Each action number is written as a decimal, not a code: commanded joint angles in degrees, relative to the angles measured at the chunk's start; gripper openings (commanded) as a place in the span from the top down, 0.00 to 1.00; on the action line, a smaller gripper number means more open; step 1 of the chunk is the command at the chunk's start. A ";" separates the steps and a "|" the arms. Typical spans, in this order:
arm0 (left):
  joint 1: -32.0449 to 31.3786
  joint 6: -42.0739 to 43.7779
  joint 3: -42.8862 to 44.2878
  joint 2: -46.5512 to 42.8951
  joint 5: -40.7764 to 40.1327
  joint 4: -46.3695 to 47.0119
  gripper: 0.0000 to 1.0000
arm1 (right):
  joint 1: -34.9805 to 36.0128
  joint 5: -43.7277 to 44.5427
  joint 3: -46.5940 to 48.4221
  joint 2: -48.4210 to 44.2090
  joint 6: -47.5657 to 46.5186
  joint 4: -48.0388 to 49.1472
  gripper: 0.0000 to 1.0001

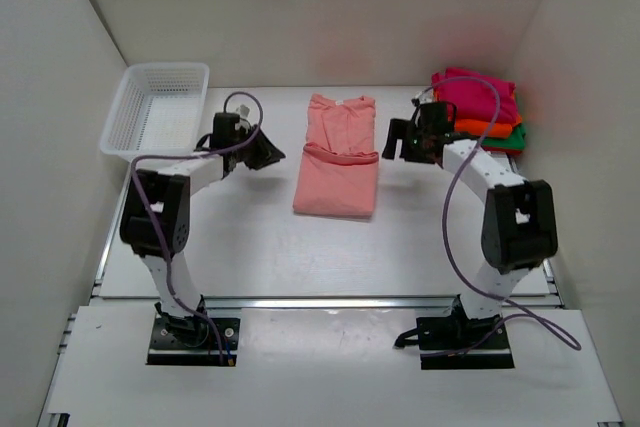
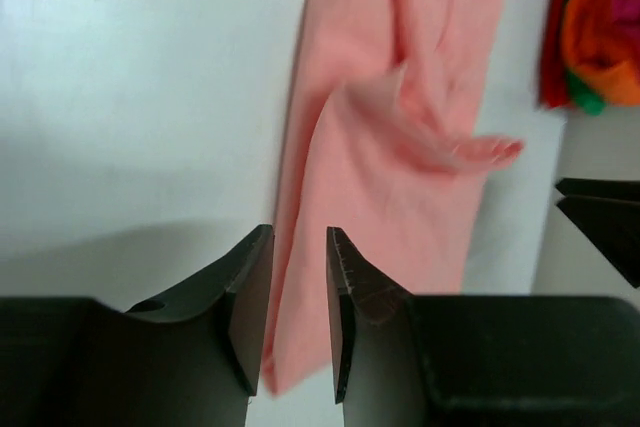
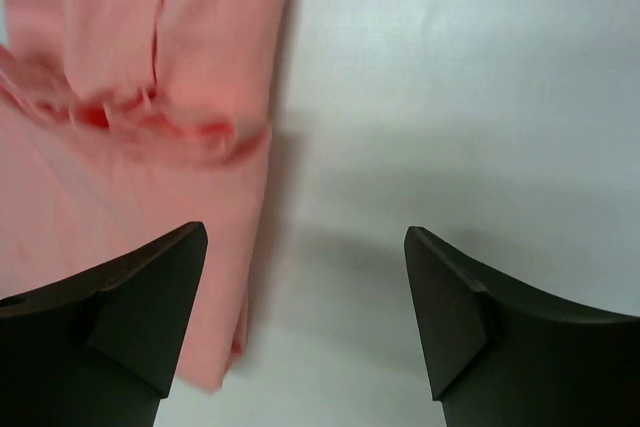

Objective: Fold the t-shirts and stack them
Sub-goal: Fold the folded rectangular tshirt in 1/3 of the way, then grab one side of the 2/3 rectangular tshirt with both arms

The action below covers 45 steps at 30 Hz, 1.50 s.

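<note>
A salmon-pink t-shirt point(image 1: 337, 162) lies partly folded lengthwise in the middle of the table, its near part doubled over. It also shows in the left wrist view point(image 2: 400, 167) and the right wrist view point(image 3: 130, 97). A magenta shirt point(image 1: 478, 95) lies on top of an orange shirt point(image 1: 485, 128) and a green shirt point(image 1: 515, 137) in a stack at the far right. My left gripper point(image 1: 268, 154) point(image 2: 300, 247) hovers just left of the pink shirt, jaws a narrow gap apart and empty. My right gripper point(image 1: 393, 139) point(image 3: 305, 247) hovers just right of it, wide open and empty.
A white mesh basket point(image 1: 160, 107) stands at the far left. White walls close in the table at the back and both sides. The shirt stack shows at the top right of the left wrist view point(image 2: 600, 37).
</note>
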 commanded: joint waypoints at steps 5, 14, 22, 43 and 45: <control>-10.34 2.27 -19.91 -17.64 -11.56 -1.32 0.59 | 11.39 10.03 -21.97 -18.81 13.50 5.49 0.31; -16.06 -2.67 -24.58 -21.17 -20.71 2.12 0.55 | 17.38 13.72 -32.35 -22.79 24.17 12.11 0.34; -16.68 -4.17 -27.23 -19.50 -22.30 6.25 0.53 | 17.20 12.75 -33.50 -19.55 26.63 15.54 0.39; -26.15 -3.64 -34.07 -22.64 -20.71 -5.84 1.00 | 22.65 4.32 -37.45 -22.68 23.38 7.30 1.00; -29.14 -4.77 -37.41 -27.30 -19.92 -8.84 1.00 | 24.23 2.39 -38.59 -25.77 21.90 2.47 1.00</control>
